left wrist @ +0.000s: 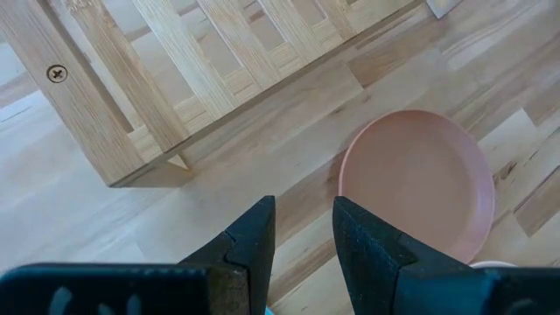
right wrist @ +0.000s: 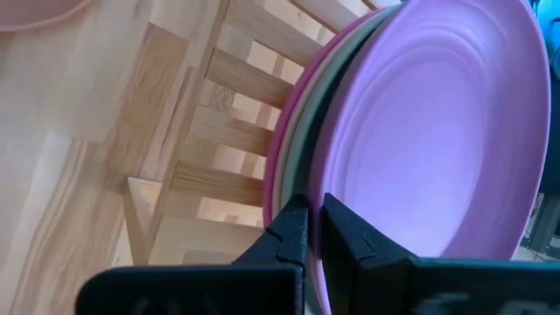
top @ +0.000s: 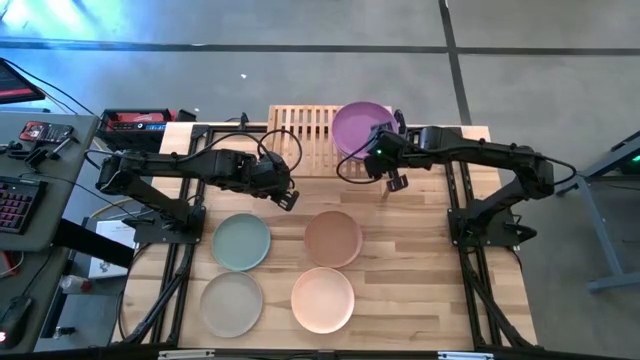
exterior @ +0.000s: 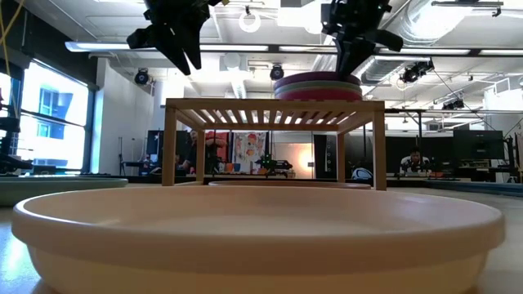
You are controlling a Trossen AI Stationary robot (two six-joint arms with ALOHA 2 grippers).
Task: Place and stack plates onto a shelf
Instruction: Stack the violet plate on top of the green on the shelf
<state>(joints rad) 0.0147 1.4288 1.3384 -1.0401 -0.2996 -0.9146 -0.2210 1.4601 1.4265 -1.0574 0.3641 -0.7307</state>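
Note:
The bamboo shelf [top: 300, 135] stands at the table's far edge. On its right half rests a stack of several plates [top: 362, 128] with a purple one [right wrist: 437, 149] on top. Four more plates lie flat on the table: sage [top: 241, 241], brown [top: 333, 238], grey-beige [top: 231, 303] and peach [top: 322, 299]. My left gripper [top: 291, 200] is open and hangs over bare table just near of the shelf's left half, with the brown plate [left wrist: 418, 184] ahead of it. My right gripper [top: 396, 183] is shut on the near rim of the purple plate, above shelf height [exterior: 347, 69].
Both arm bases [top: 170, 215] [top: 480, 220] stand on the table's left and right sides. A side desk with a keyboard and tools [top: 30, 150] is off the left edge. Bare wood [top: 420, 270] lies to the right of the plates.

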